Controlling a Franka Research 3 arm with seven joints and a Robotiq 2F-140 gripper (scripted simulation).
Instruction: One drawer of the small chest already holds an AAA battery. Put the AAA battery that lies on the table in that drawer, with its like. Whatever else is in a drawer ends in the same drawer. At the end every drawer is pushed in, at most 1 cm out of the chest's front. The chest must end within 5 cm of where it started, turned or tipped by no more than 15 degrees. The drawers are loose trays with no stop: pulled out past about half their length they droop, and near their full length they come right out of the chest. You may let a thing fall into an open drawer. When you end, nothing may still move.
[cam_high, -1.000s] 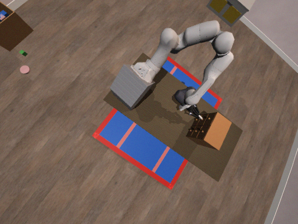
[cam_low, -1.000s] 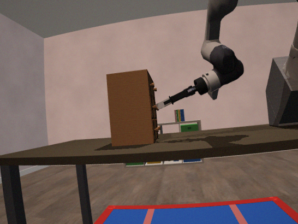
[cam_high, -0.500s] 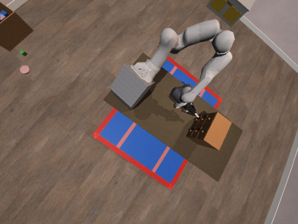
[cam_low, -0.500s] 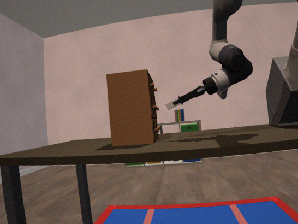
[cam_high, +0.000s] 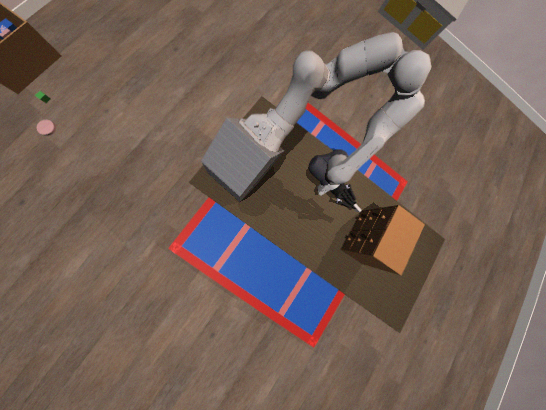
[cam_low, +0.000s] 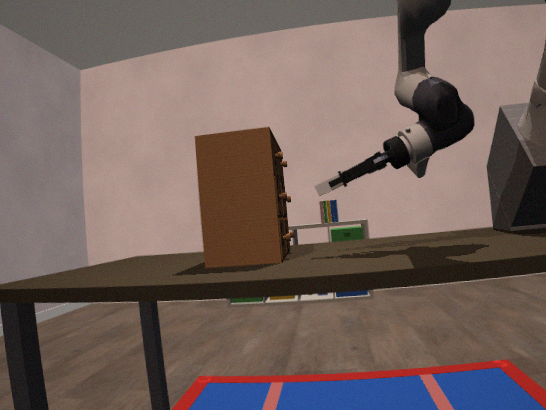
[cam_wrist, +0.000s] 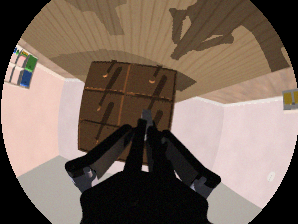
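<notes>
The small wooden chest (cam_high: 384, 237) stands upright near the table's right end, its dark drawer front facing the arm. It also shows in the side view (cam_low: 240, 197) and the wrist view (cam_wrist: 127, 106). Its drawers all look flush with the front, and only their small knobs (cam_low: 285, 197) stick out. My gripper (cam_high: 356, 206) is shut and empty. It hangs in the air a short way in front of the chest's upper drawers, pointing at them, as the side view (cam_low: 324, 187) and the wrist view (cam_wrist: 145, 119) show. I see no AAA battery in any view.
The grey robot base block (cam_high: 240, 157) stands at the table's other end. The chest sits close to the table's far corner and edges. A blue and red mat (cam_high: 260, 272) lies on the floor beside the table.
</notes>
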